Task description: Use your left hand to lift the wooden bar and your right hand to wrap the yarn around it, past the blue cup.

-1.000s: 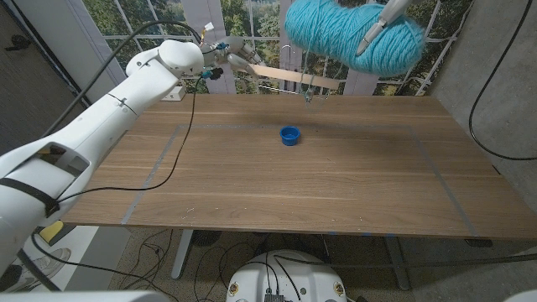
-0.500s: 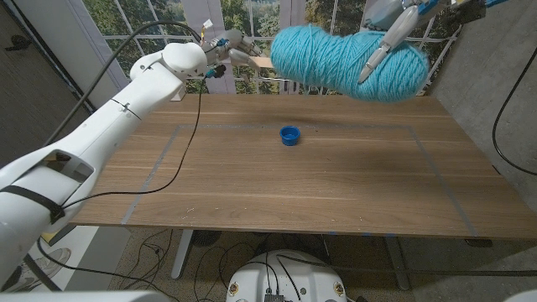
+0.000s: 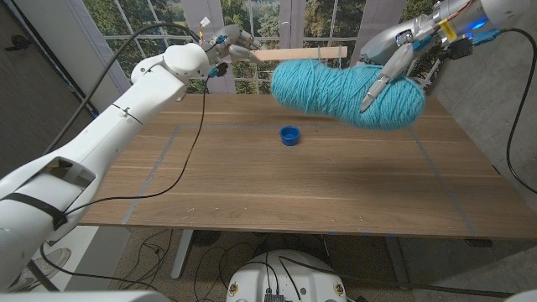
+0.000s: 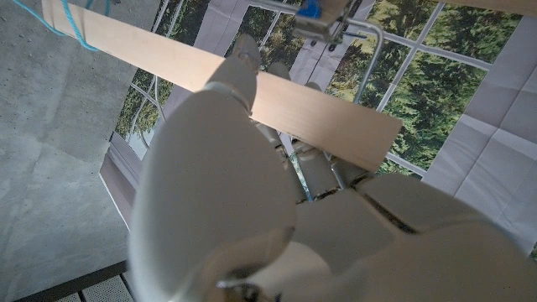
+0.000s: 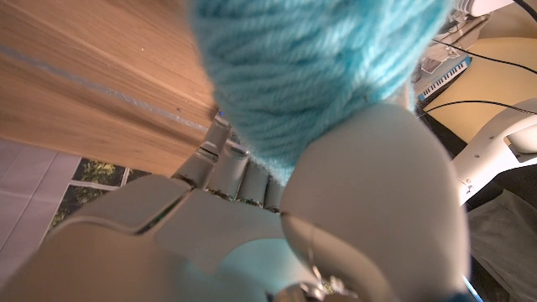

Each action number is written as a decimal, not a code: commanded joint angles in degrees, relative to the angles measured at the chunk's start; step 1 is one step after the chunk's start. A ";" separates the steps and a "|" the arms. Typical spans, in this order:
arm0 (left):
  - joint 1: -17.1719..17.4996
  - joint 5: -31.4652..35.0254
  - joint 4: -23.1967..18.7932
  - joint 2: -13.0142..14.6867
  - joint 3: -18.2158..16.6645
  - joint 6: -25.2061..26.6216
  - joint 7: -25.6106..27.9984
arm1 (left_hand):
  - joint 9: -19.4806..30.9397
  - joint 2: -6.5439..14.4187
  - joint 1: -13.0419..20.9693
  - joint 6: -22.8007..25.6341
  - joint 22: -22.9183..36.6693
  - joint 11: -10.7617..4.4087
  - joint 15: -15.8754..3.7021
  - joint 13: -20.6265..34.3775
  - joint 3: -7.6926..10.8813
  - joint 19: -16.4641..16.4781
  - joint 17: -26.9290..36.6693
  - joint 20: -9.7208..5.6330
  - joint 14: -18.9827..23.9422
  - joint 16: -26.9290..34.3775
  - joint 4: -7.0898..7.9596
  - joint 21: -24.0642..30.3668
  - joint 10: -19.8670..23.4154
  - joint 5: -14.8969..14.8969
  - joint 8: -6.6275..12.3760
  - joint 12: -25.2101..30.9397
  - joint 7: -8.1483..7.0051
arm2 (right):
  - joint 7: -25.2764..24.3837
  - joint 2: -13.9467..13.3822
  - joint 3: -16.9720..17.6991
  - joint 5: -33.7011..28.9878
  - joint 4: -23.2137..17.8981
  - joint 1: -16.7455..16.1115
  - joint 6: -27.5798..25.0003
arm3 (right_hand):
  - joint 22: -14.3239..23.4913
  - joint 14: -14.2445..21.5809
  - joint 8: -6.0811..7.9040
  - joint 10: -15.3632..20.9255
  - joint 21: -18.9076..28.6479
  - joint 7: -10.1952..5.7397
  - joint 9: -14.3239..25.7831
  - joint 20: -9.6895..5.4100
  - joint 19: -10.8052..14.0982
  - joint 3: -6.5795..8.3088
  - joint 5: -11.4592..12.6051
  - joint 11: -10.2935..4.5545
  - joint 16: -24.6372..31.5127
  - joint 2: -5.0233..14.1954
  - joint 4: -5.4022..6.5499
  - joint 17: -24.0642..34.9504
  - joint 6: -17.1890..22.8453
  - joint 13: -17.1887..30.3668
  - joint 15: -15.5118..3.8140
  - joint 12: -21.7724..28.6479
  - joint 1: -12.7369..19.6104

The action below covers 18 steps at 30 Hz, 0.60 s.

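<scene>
My left hand [image 3: 228, 42] grips the wooden bar [image 3: 298, 54] aloft, arm extended, while my raised right hand [image 3: 401, 52] holds the yarn [image 3: 344, 91].

Bar: long pale wooden bar [image 3: 300, 54] above table's far edge
Skein: large turquoise yarn skein [image 3: 348, 91] before bar
Cup: small blue cup [image 3: 289, 135] on wooden table [image 3: 252, 184], below skein's left end

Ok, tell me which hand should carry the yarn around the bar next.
The right hand. It already grips the yarn ball in the air, in front of the wooden bar. The left hand is busy gripping the bar's end above the table's far edge, with the blue cup below.
</scene>
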 commanded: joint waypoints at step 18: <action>0.91 -5.95 -0.17 -1.36 -1.78 -2.02 1.37 | 0.28 4.57 4.48 2.47 0.12 0.08 -10.56 0.50 0.93 -0.65 0.47 -1.21 7.74 -0.25 0.67 0.86 0.44 0.28 0.19 -0.25 2.21 | 0.68 15.95 -15.96 -11.02 21.07 -1.52 12.89 | 0.31 2.12 0.07 6.38 0.68 -8.05 -0.10 -3.02 -0.37 0.22 -1.12 -4.47 1.35 15.10 0.55 0.82 9.30 0.47 -6.47 0.12 15.74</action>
